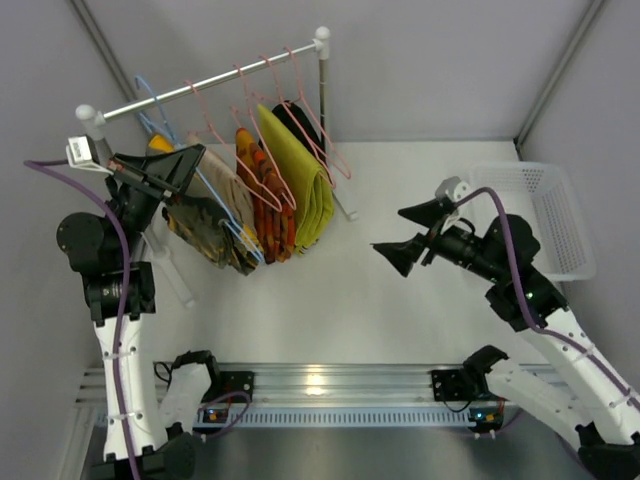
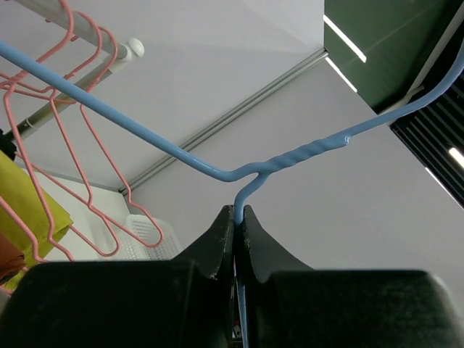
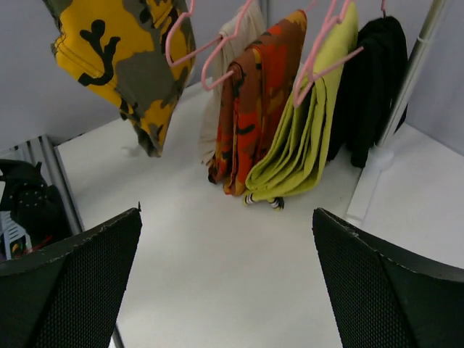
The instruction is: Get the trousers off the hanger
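Note:
The camouflage trousers (image 1: 205, 230) hang folded over the lower bar of the light-blue wire hanger (image 1: 245, 238) at the left end of the rack. My left gripper (image 1: 190, 160) is shut on the hanger just below its twisted neck; the left wrist view shows the blue wire (image 2: 290, 156) pinched between both fingers (image 2: 217, 243). The hook runs out of that view at the right; I cannot tell whether it rests on the rail. My right gripper (image 1: 415, 235) is open and empty, right of the rack above the table. It faces the trousers (image 3: 123, 58), which show at upper left in the right wrist view.
The white rail (image 1: 200, 85) carries pink hangers (image 1: 290, 80) with beige (image 1: 225, 180), orange-red (image 1: 268, 200), yellow-green (image 1: 300, 175) and black (image 1: 300, 125) garments. The rack's right post (image 1: 325, 110) stands behind them. A white basket (image 1: 545, 215) sits at the right.

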Available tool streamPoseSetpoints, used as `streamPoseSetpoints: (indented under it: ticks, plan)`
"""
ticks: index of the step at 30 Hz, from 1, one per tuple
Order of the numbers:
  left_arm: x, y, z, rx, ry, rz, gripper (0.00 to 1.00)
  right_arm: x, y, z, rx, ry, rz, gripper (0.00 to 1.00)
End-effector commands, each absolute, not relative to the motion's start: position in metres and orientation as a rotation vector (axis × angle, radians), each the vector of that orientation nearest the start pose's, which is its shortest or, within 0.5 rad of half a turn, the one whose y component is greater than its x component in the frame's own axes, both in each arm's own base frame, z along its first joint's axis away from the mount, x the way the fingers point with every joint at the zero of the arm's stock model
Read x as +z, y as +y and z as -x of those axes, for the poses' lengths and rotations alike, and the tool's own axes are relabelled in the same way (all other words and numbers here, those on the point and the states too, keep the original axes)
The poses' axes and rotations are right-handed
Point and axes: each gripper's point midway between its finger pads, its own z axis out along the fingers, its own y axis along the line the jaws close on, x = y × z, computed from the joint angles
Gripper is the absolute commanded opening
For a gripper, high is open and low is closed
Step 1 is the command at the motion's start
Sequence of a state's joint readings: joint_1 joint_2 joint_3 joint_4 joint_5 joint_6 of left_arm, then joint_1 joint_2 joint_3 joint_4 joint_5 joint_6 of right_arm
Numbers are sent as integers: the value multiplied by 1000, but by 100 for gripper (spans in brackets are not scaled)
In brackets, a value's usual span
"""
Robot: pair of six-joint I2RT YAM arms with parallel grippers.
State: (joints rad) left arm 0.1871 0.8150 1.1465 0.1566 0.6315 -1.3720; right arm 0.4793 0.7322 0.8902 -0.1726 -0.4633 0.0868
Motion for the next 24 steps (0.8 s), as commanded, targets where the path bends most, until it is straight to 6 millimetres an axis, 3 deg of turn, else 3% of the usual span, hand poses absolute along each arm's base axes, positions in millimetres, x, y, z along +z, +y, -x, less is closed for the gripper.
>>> streamPoseSetpoints:
  ticks: [1,4,5,6,7,8,9,17,18,24]
  plan:
    - [590,-101,-187,-1323,1047,148,0,393,231,-219,729,1290,650,99]
    - [598,-99,-180,-1319,1040,181,0,388,254,-219,746,1293,641,99]
    - [601,-99,-179,-1321,1032,190,0,395,261,-216,753,1253,637,99]
    - [605,-99,-175,-1322,1027,193,0,385,268,-216,711,1227,684,99]
    - [608,-98,-173,-1331,1022,203,0,385,279,-205,726,1192,704,99]
    - [610,-97,-172,-1333,1014,215,0,398,284,-199,732,1111,688,99]
    - [612,-97,-171,-1335,1009,223,0,389,292,-197,711,1089,723,100]
    - [637,-96,-158,-1393,952,240,0,377,345,-173,751,982,736,99]
    - [640,-96,-157,-1397,947,239,0,369,354,-174,736,978,758,100]
    - [662,-100,-141,-1422,927,208,0,374,380,-179,735,936,747,100]
